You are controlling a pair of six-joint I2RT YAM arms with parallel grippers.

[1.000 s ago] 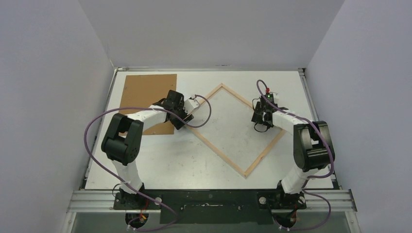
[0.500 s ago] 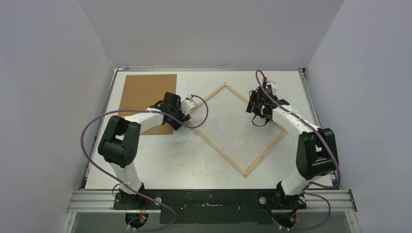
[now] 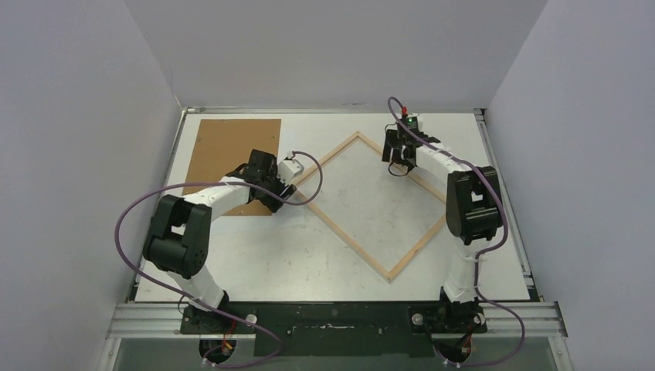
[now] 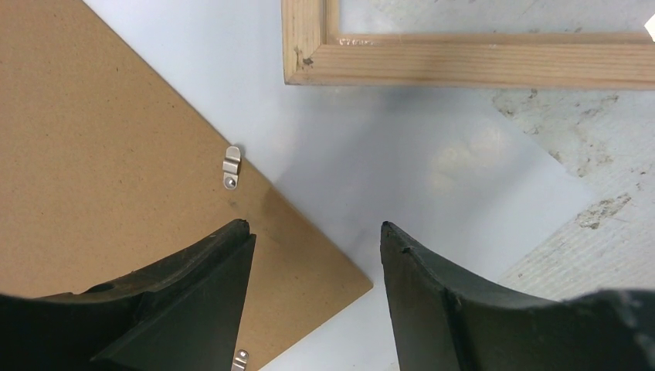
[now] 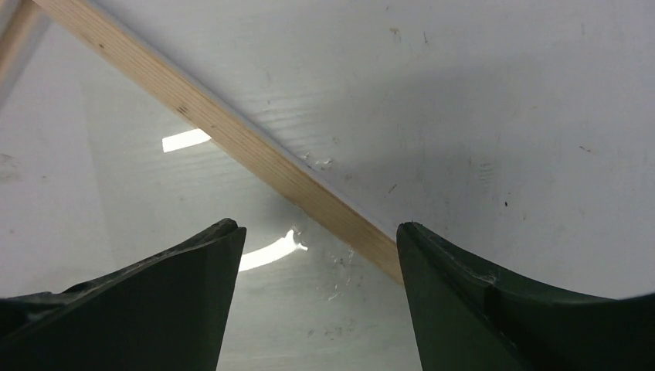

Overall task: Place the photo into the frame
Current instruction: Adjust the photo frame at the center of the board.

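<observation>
Pale wood frame (image 5: pixel 255 147) under open right gripper (image 5: pixel 317 226), white photo (image 4: pixel 402 154) under open left gripper (image 4: pixel 314 225)

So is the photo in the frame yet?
Not yet. The frame lies flat, with the brown backing board off beside it. Both grippers are open and empty: the left gripper hovers over what looks like the photo, a white sheet lying outside the frame; the right gripper hovers over a frame bar. Getting the photo inside is all left to do.

Pale grey walls (image 3: pixel 324 46), scuffed white table (image 3: pixel 255 263), metal rail (image 3: pixel 147 318) at near edge
</observation>
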